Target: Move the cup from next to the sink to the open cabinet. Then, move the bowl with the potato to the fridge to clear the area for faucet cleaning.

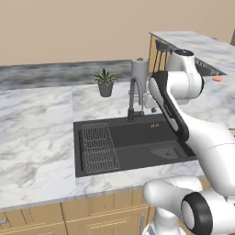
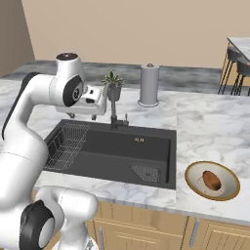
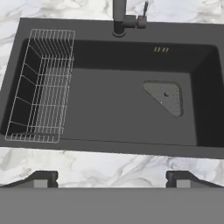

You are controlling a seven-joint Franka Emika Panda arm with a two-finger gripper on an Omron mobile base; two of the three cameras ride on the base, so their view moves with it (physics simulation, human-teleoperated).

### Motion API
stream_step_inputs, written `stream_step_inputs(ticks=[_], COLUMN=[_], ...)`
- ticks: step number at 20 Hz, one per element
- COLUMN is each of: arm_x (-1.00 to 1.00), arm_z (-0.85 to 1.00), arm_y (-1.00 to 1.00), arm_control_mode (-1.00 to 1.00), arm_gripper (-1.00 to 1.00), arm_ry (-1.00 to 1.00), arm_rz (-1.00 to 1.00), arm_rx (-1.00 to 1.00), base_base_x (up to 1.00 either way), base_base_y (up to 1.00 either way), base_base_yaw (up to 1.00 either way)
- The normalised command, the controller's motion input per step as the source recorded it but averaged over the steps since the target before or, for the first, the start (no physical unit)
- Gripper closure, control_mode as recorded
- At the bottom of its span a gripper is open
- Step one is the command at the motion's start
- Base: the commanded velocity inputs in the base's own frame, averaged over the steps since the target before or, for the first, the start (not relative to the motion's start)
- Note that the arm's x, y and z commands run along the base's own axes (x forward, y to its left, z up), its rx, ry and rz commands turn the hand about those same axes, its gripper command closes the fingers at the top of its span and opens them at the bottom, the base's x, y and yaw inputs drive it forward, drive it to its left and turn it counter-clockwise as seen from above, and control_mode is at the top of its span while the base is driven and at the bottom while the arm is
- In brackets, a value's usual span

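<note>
The sink (image 3: 113, 105) is set into the marble worktop (image 2: 210, 122), with the wire rack (image 3: 41, 85) at its left end, the faucet (image 2: 114, 108) at the middle of its back edge, and the mesh drain tray (image 3: 165, 97) toward its right front. The end effector (image 3: 111, 178) is held above the sink's front rim, its two tips spread wide with nothing between them. No cup can be made out in these views. The bowl (image 2: 212, 180) is seen near the worktop's front edge, just right of the sink, with the potato (image 2: 211, 179) lying at its centre. The bowl is judged rigid, glazed and breakable; a pinch across the tan rim is favoured. The potato is loose and likely to roll, so level carriage is advised.
</note>
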Motion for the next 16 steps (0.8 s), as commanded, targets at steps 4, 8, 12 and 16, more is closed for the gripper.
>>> stream_step_inputs(ticks=[4,8,12,16], arm_x=[-0.40,0.00,0.00,0.00], arm_z=[-0.21,0.00,0.00,0.00], arm_y=[0.26,0.00,0.00,0.00], arm_control_mode=[1.00,1.00,1.00,1.00], arm_gripper=[-1.00,-1.00,-1.00,-1.00], arm_ry=[0.00,0.00,0.00,0.00], arm_rz=[0.02,0.00,0.00,0.00], arm_rx=[0.00,0.00,0.00,0.00], base_base_x=[-0.48,-0.58,-0.06,0.25], base_base_y=[0.44,1.00,1.00,1.00], base_base_yaw=[0.05,0.10,0.01,0.00])
